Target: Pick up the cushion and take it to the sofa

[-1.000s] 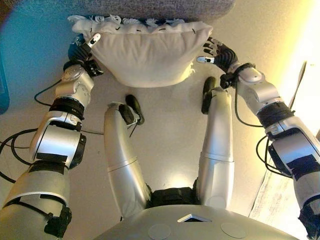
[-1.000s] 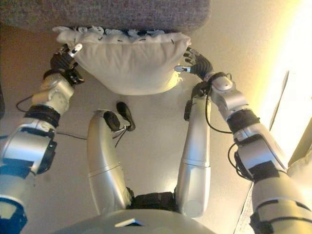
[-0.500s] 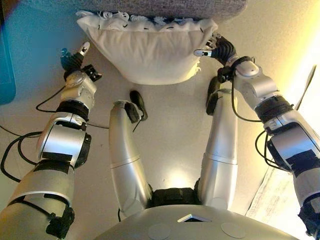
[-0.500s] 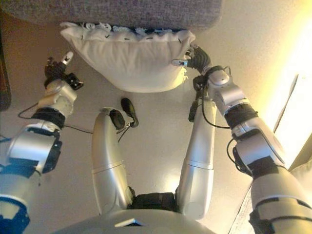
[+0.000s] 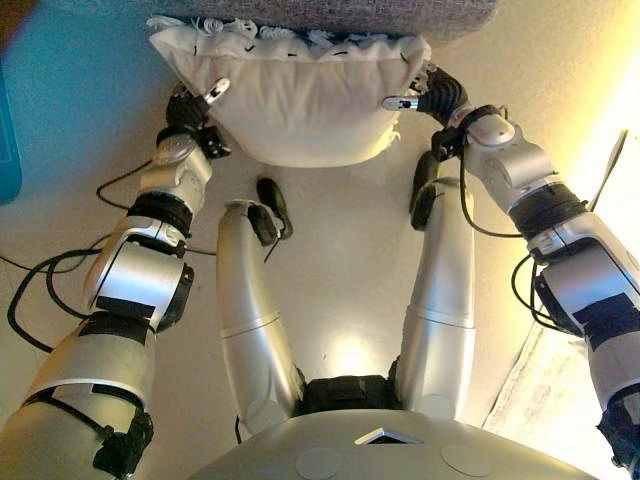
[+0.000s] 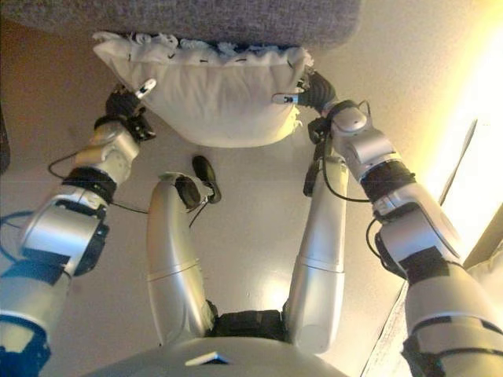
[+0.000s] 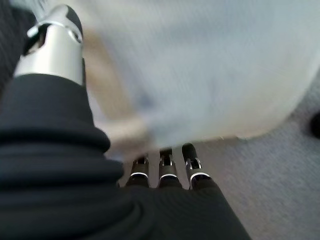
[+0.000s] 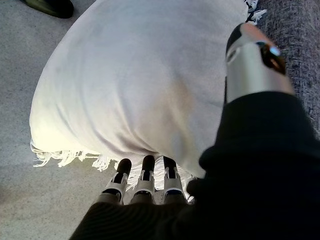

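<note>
The white fringed cushion (image 5: 295,100) is pressed against the grey sofa (image 5: 330,15) edge, long axis crosswise, between the left hand (image 5: 190,110) and right hand (image 5: 435,95), both with straight fingers.

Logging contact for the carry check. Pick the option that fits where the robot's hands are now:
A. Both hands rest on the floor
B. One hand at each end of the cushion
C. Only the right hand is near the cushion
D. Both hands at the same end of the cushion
B: the left hand is at one end of the white cushion and the right hand at the other, against the grey sofa.
</note>
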Robot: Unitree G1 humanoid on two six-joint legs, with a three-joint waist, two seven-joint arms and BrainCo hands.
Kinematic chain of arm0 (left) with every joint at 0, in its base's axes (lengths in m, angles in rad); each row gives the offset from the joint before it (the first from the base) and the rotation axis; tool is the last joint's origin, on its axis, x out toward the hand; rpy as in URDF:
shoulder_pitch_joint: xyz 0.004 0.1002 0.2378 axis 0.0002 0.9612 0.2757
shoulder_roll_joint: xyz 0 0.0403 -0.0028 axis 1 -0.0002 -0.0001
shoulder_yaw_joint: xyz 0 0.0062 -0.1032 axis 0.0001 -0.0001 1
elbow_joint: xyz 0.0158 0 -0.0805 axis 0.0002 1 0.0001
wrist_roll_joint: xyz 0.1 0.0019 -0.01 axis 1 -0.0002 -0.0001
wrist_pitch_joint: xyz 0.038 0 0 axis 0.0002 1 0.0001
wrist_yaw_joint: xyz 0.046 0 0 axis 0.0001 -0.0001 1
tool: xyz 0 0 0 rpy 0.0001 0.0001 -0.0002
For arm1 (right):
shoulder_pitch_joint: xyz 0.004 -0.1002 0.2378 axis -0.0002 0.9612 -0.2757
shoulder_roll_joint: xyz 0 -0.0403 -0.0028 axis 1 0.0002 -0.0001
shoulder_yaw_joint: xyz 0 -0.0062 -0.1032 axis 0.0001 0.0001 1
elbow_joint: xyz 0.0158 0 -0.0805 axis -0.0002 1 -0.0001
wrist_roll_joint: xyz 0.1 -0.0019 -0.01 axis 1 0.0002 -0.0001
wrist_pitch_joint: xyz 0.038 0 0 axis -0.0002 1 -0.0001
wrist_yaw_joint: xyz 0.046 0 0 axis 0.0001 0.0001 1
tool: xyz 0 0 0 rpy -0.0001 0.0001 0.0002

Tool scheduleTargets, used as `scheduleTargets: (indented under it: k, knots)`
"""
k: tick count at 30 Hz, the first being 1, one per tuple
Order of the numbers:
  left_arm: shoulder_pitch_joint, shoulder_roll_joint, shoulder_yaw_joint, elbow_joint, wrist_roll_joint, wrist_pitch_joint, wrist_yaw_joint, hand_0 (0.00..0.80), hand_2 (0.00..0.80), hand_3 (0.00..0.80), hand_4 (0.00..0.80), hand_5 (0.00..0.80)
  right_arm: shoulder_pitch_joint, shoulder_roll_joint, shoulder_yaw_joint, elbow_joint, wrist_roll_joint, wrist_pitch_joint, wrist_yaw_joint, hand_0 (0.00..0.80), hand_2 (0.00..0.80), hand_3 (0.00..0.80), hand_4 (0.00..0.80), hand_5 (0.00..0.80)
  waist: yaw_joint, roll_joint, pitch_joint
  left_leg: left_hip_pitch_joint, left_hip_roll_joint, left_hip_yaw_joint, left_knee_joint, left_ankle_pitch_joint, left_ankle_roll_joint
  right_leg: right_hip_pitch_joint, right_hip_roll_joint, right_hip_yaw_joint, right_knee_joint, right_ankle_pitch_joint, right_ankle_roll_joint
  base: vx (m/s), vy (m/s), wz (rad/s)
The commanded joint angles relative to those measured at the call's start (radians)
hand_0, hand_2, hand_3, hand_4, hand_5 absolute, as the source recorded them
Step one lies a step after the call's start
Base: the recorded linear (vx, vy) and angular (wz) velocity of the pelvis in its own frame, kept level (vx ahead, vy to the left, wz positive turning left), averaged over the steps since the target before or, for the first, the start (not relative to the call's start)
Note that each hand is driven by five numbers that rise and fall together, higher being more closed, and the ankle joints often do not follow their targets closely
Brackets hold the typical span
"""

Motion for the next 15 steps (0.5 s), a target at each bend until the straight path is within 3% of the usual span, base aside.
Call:
scheduleTargets:
  k: [1,6,12,13,14,15]
  knots:
    - [-0.087,-0.001,-0.006,0.008,0.051,-0.002,-0.045,0.0,0.0,0.0,0.0,0.0,-0.091,0.029,0.016,-0.043,0.01,-0.02,0.042,0.0,0.0,0.0,0.0,0.0,-0.03,0.065,-0.013,-0.008,0.006,0.078,-0.11,0.107,0.001,0.049,0.016,0.021,-0.088,0.083,-0.053,0.028,0.086,-0.01]
    - [-0.104,-0.003,-0.015,0.019,0.016,-0.034,-0.092,0.0,0.0,0.0,0.0,0.0,-0.096,0.01,0.017,-0.051,0.004,-0.013,0.058,0.0,0.0,0.0,0.0,0.0,-0.046,0.078,-0.013,-0.004,0.009,0.1,-0.125,0.111,0.001,0.043,0.019,0.037,-0.104,0.093,-0.059,0.033,0.099,-0.01]
    - [-0.105,-0.025,-0.003,0.03,0.0,-0.051,-0.044,0.0,0.0,0.0,0.0,0.0,-0.109,-0.002,0.019,-0.057,-0.018,-0.001,0.08,0.0,0.0,0.0,0.0,0.0,-0.061,0.094,-0.013,0.016,0.002,0.124,-0.154,0.115,-0.007,0.048,0.025,0.052,-0.133,0.101,-0.062,0.029,0.099,-0.02]
    - [-0.106,-0.027,0.0,0.034,-0.001,-0.053,-0.036,0.05,0.05,0.05,0.05,0.05,-0.112,-0.003,0.021,-0.058,-0.02,-0.002,0.083,0.0,0.0,0.0,0.0,0.0,-0.063,0.096,-0.013,0.019,0.002,0.127,-0.157,0.116,-0.008,0.05,0.025,0.053,-0.137,0.102,-0.062,0.021,0.067,-0.04]
    - [-0.108,-0.029,0.001,0.039,-0.004,-0.054,-0.028,0.398,0.398,0.398,0.398,0.398,-0.115,-0.004,0.024,-0.059,-0.023,0.0,0.081,0.439,0.439,0.439,0.439,0.439,-0.064,0.096,-0.013,0.02,0.001,0.129,-0.159,0.117,-0.008,0.05,0.026,0.054,-0.14,0.104,-0.063,0.019,0.058,-0.03]
    - [-0.109,-0.032,0.002,0.045,-0.009,-0.059,-0.027,0.681,0.681,0.681,0.681,0.681,-0.12,-0.007,0.027,-0.062,-0.02,0.002,0.073,0.8,0.8,0.8,0.8,0.8,-0.066,0.097,-0.013,0.02,0.001,0.132,-0.16,0.118,-0.009,0.049,0.028,0.056,-0.142,0.105,-0.065,0.017,0.053,-0.02]
